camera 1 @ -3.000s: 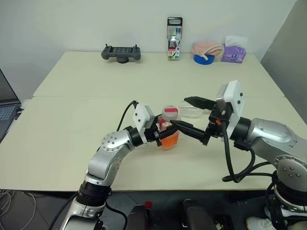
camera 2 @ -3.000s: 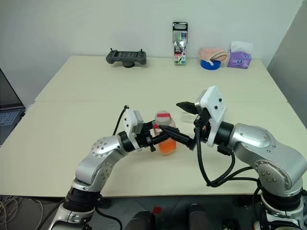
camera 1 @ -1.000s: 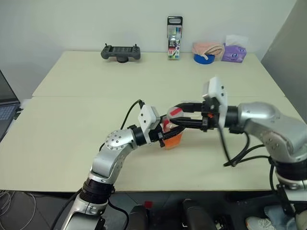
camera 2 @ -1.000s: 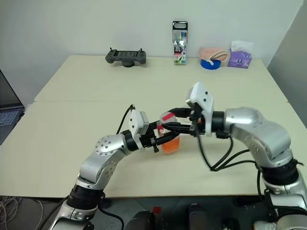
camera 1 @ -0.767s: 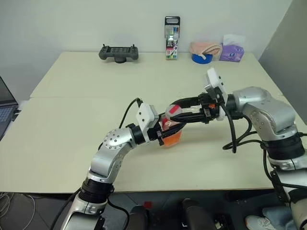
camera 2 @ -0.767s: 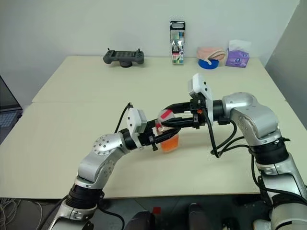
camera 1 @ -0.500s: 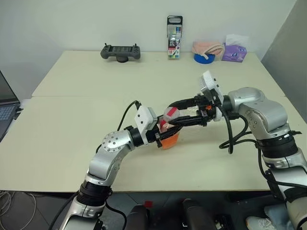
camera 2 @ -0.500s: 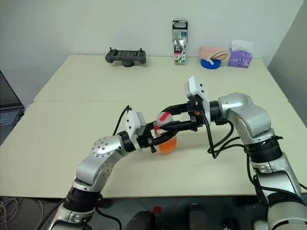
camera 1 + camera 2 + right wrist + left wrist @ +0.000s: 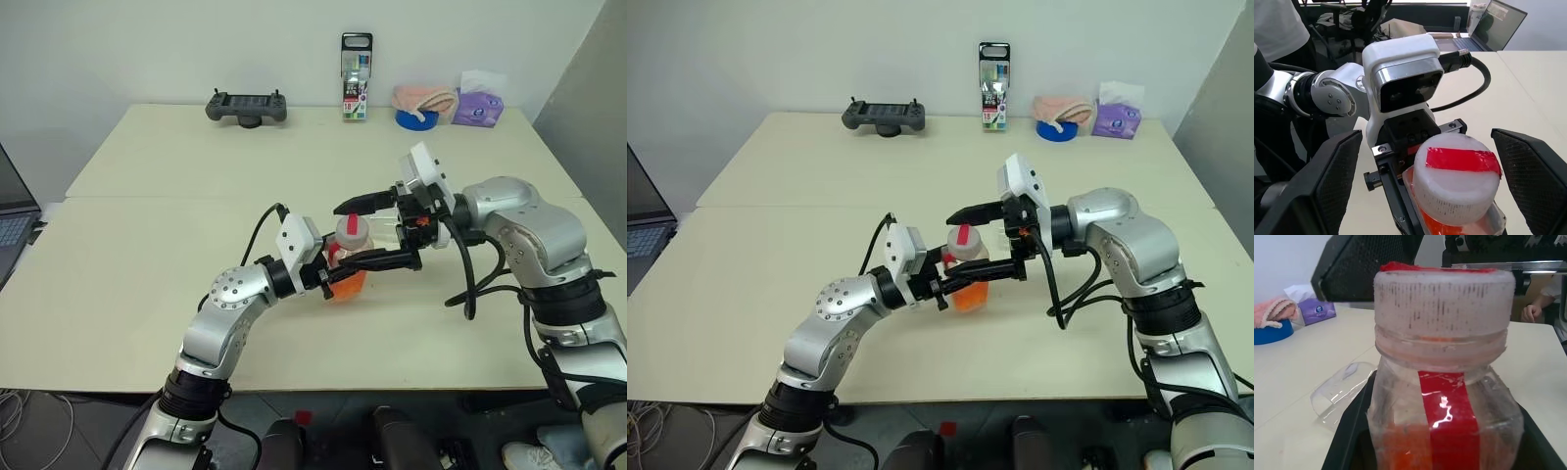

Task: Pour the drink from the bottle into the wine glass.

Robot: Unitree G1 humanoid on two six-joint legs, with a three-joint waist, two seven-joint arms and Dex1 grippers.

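Black left gripper (image 9: 328, 269) jaws clamped on bottle (image 9: 348, 257) — right gripper (image 9: 370, 233) level, jaws spread around cap (image 9: 353, 228)

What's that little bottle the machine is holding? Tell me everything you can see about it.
The bottle is small, clear plastic, with a squarish body and short neck. A strip of red tape runs up its side and across its round white ribbed cap, which is still on. Orange-red drink fills its lower part. It stands upright just above the cream table, clamped around its body by the left gripper. The right gripper is spread open, one finger on either side of the cap, not touching it.
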